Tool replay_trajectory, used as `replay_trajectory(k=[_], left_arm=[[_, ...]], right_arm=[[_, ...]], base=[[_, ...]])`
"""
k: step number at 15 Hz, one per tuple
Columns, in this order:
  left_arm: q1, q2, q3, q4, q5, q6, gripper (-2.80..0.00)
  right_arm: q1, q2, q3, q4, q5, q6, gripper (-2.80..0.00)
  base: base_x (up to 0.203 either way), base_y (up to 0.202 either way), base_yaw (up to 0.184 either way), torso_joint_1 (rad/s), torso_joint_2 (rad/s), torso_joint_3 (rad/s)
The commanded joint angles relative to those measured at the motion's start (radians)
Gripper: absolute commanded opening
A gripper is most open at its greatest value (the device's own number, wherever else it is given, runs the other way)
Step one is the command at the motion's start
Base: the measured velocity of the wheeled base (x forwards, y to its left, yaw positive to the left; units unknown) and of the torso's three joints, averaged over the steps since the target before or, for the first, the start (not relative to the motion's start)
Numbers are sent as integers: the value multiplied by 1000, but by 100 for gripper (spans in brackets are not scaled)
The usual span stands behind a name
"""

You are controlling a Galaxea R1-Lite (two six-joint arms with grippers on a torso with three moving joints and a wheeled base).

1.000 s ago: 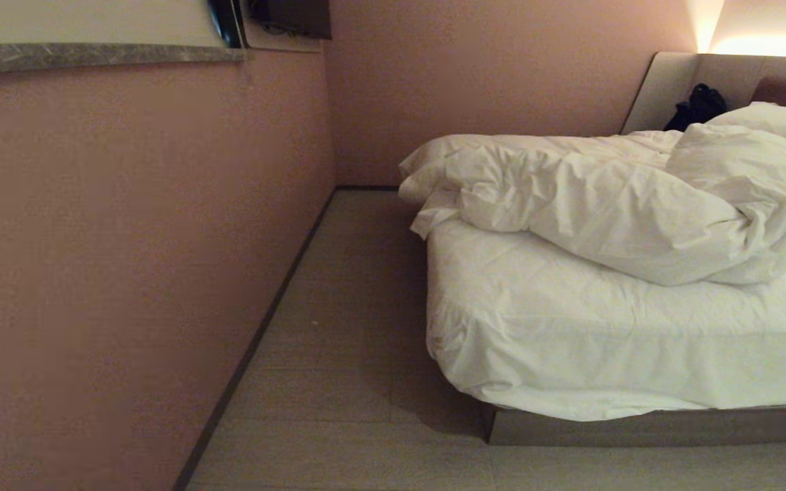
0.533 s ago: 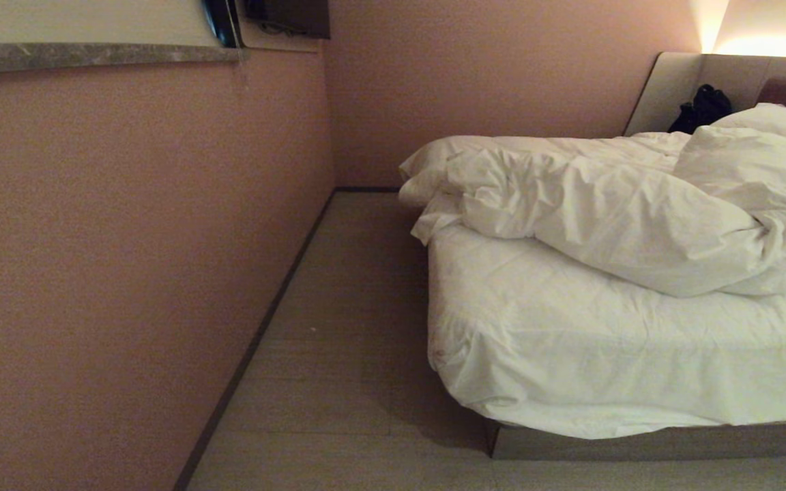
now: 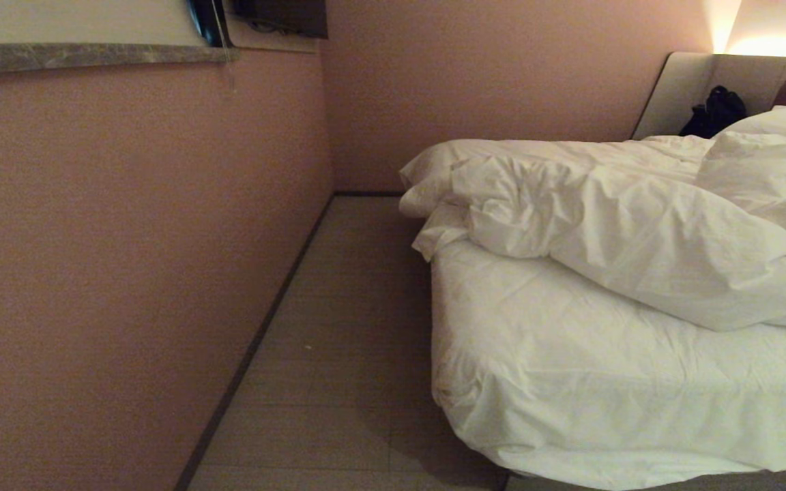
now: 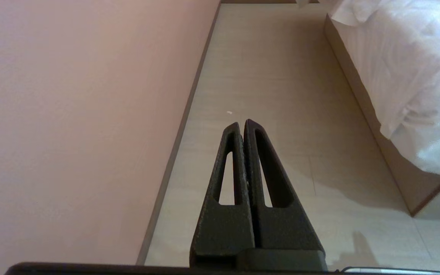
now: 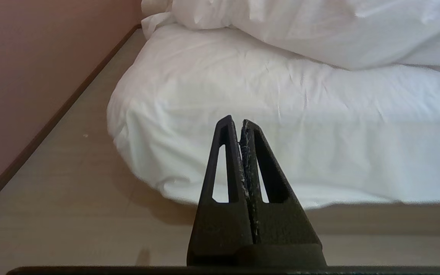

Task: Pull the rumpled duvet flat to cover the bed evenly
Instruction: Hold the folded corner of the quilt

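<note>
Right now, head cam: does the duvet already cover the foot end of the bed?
No. The duvet is bunched toward the far side, leaving the fitted sheet bare at the near side of the bed.

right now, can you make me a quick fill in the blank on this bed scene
1. The duvet lies bunched toward the ____ side of the bed.
2. The left gripper hangs over the floor with its fingers ____.
3. The right gripper points at the mattress side and holds ____.
4. The small dark object by the headboard is ____ in colour.

Missing words: far; shut; nothing; black
</note>
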Motion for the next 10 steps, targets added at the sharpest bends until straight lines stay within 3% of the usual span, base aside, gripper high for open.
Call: replay_trajectory(k=[1,7,10], left_arm=[[1,0,-1,1,0,-1,-280],[1,1,1,1,-3,2,-280],[1,1,1,1,-3,8,-280]], right_arm=[[0,1,0,0,0,0,-280],[0,1,0,0,0,0,-280],[0,1,0,0,0,0,-280]], base=[[199,0,-2,1,5,5],[183,0,0,3,1,2],[0,0,0,0,0,0]])
